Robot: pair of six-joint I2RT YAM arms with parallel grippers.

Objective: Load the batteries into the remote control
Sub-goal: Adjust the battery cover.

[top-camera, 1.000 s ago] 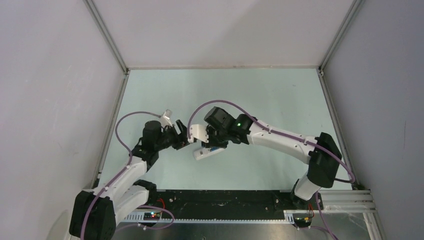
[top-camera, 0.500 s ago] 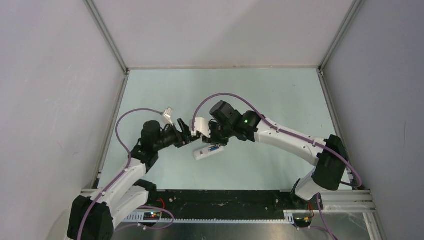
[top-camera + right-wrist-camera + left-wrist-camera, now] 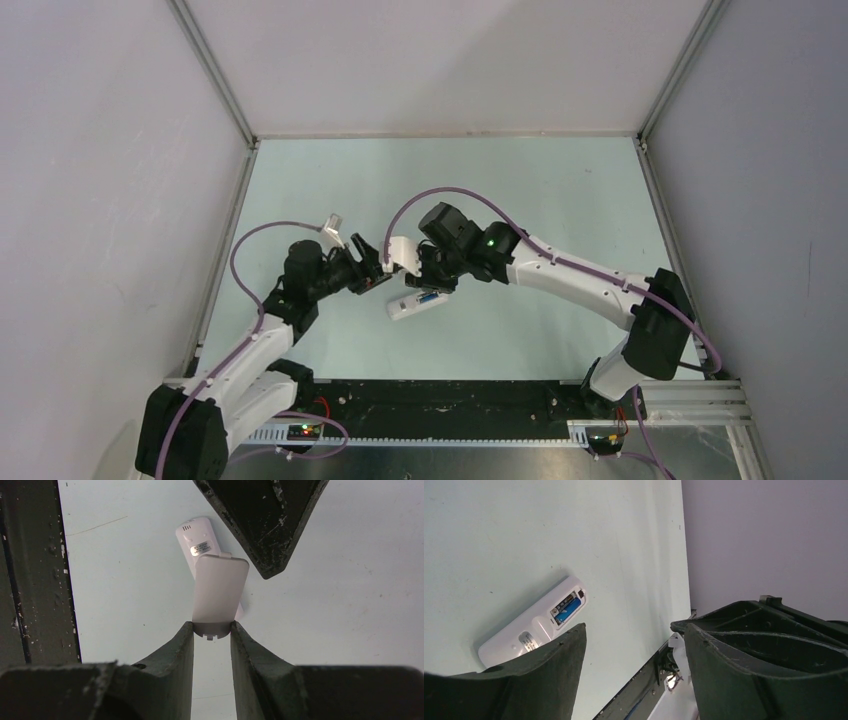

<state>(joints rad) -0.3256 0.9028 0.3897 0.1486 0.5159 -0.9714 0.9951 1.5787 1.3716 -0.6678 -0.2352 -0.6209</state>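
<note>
The white remote control (image 3: 412, 304) lies back side up on the table, its battery bay uncovered. In the left wrist view the remote control (image 3: 529, 630) shows the batteries in the bay: a blue one (image 3: 568, 612) with a darker one (image 3: 563, 603) beside it. My right gripper (image 3: 414, 268) hangs over the remote, shut on the edges of a white battery cover (image 3: 220, 592), which it holds above the remote control (image 3: 196, 544). My left gripper (image 3: 371, 268) stands open just left of that cover, nothing between its fingers (image 3: 566, 665).
The pale green table (image 3: 520, 190) is walled by grey panels at left, back and right. A black rail (image 3: 450, 400) with the arm bases runs along the near edge. One left finger (image 3: 265, 520) shows at the top of the right wrist view.
My left gripper has moved up slightly, still near the held cover. The right arm has lifted slightly away from the remote with the cover still in its grip.
</note>
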